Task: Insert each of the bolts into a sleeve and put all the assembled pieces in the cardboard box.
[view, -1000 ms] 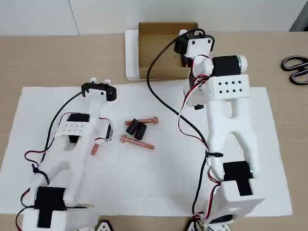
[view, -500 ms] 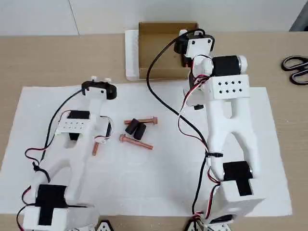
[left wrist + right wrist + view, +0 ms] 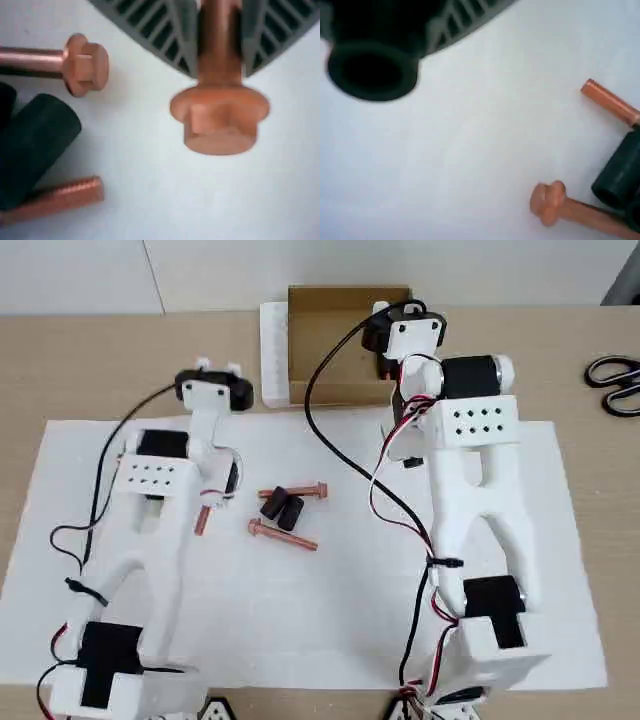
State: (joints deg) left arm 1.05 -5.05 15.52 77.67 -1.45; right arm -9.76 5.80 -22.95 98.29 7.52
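My left gripper [image 3: 219, 70] is shut on a copper bolt [image 3: 218, 117], which hangs over the white sheet with its head toward the far side; from above, the held bolt [image 3: 203, 518] sits left of the loose parts. Two black sleeves [image 3: 282, 508] lie between two loose copper bolts [image 3: 295, 491] [image 3: 283, 535] at the sheet's middle. My right gripper [image 3: 405, 452] is shut on a black sleeve [image 3: 372, 70], its bore facing the camera, just in front of the cardboard box [image 3: 340, 345]. A loose bolt head [image 3: 547, 200] lies to its left.
A white sheet [image 3: 330, 610] covers the table's middle. A white strip [image 3: 272, 350] lies against the box's left side. Scissors [image 3: 612, 380] rest at the far right edge. Black cables [image 3: 350, 440] trail from the right arm across the sheet.
The left arm has moved toward the far side of the table, carrying the bolt with it. The right arm and the loose parts have stayed still.
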